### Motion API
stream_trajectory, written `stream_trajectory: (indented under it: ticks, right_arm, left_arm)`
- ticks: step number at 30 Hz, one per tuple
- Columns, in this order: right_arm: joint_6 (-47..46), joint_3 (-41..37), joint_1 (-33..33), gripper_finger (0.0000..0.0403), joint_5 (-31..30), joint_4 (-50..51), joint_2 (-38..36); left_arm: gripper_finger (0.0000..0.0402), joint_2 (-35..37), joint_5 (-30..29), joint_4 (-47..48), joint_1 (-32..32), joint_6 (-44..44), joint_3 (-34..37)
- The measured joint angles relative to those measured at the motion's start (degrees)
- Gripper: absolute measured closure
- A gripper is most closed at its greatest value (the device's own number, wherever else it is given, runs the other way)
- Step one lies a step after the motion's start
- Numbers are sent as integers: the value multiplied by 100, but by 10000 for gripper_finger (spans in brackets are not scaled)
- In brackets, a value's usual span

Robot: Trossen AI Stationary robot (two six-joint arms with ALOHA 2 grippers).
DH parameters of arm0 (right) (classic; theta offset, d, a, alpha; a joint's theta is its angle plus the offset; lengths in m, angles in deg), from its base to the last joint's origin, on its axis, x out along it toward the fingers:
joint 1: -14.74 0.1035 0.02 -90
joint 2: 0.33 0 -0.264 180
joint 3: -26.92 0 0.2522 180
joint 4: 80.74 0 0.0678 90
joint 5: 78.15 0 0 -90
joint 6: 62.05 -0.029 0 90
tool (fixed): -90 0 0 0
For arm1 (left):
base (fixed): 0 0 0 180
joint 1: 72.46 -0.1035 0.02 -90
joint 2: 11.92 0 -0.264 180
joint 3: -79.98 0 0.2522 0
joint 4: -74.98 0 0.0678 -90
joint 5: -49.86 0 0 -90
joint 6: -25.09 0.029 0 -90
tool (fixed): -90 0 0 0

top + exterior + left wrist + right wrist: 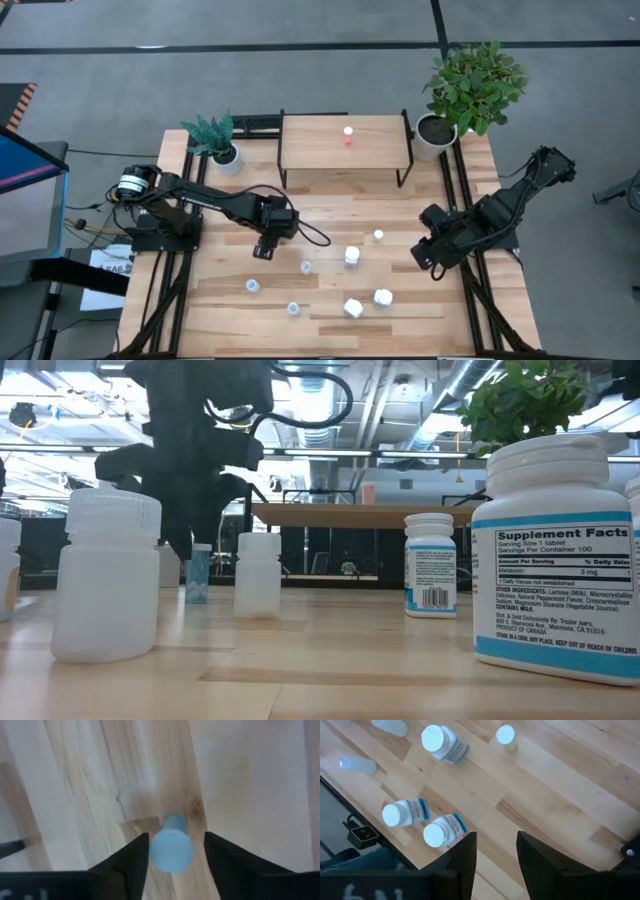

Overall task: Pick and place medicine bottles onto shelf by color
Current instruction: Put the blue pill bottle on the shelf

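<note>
A small bottle with a pale blue cap (171, 848) stands upright on the table, seen in the low view (198, 573) under my left gripper. My left gripper (176, 856) (264, 247) is open and points down, one finger on either side of the cap. A gap shows at one side, and I cannot tell whether the other finger touches. A red bottle (348, 133) with a white cap stands on the shelf (320, 150). My right gripper (496, 852) (428, 256) is open and empty above the table's right side.
Several white bottles stand on the table in front of the shelf: a chunky one (352, 256), two near the front (352, 308) (383, 297), and small ones (378, 236) (306, 266) (253, 285) (293, 308). Potted plants (215, 140) (470, 90) flank the shelf.
</note>
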Motion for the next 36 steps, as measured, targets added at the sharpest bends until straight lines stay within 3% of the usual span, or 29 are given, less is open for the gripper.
stream_trajectory:
  ticks: [8,13,24,30,36]
  right_arm:
    - [11,0,0,244,0,-2,0]
    - [11,0,0,245,0,-4,0]
    - [13,0,0,246,0,-2,0]
    - [13,0,0,250,0,-26,0]
    - [11,0,0,249,0,-93,-4]
  left_arm:
    - [291,0,-13,-92,0,7,-1]
    - [317,15,-13,593,0,16,-420]
    - [311,17,25,2175,-176,901,-2925]
    - [314,-136,6,2417,-753,1168,-4157]
    - [314,-767,2,2867,-1466,1449,-5171]
